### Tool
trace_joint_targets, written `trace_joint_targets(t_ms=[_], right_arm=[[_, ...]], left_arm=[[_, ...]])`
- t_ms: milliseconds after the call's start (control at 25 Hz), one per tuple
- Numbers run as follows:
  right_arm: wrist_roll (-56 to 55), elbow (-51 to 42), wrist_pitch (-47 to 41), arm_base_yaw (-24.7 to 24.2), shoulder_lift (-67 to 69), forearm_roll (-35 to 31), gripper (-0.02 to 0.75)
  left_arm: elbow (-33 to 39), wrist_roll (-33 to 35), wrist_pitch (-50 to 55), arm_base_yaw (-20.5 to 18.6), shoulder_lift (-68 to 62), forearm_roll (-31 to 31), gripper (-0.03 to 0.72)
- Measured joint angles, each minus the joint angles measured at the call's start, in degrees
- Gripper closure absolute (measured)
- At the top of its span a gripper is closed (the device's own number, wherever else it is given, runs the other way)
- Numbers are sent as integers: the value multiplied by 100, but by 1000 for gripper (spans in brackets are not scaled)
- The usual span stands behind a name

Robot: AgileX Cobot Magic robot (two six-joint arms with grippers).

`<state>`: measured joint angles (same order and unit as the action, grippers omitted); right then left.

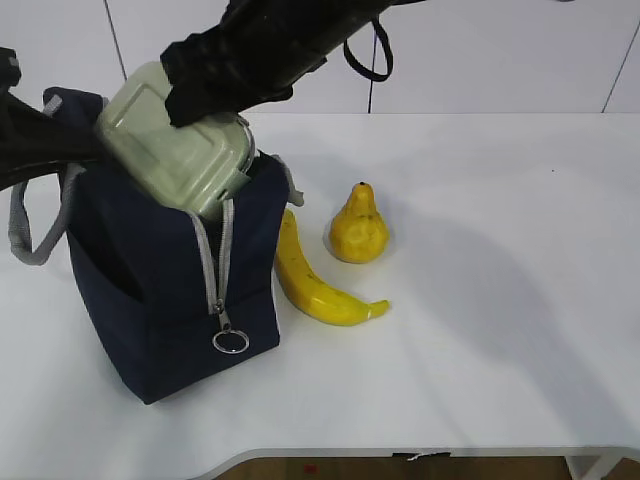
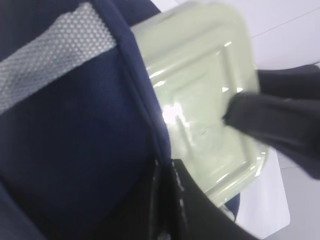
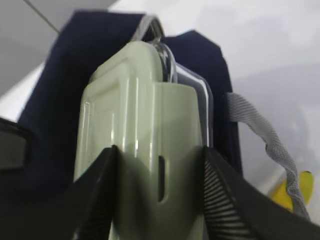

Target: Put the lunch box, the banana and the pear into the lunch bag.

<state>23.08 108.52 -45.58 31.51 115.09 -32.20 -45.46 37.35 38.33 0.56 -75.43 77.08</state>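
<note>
The navy lunch bag stands upright at the table's left with its top open. The sage-lidded lunch box is tilted with its lower end inside the bag's mouth. My right gripper is shut on the lunch box, one finger on each side. In the left wrist view, my left gripper is shut on the bag's navy rim, right beside the lunch box. The banana lies on the table against the bag's right side. The pear stands upright just right of the banana.
A grey handle hangs off the bag's left side. The zipper's ring pull dangles down the bag's front corner. White table extends to the right, and its front edge runs near the bottom of the exterior view.
</note>
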Motion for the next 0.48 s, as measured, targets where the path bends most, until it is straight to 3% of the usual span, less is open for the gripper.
trace_joint_targets(t_ms=[200,480], right_arm=[[530,0,0,445,56,869,380],[937,0,-68,715,330,1003,380]], left_arm=[[0,0,9,0,0,0,686],[0,0,35,0,-175,24,686]])
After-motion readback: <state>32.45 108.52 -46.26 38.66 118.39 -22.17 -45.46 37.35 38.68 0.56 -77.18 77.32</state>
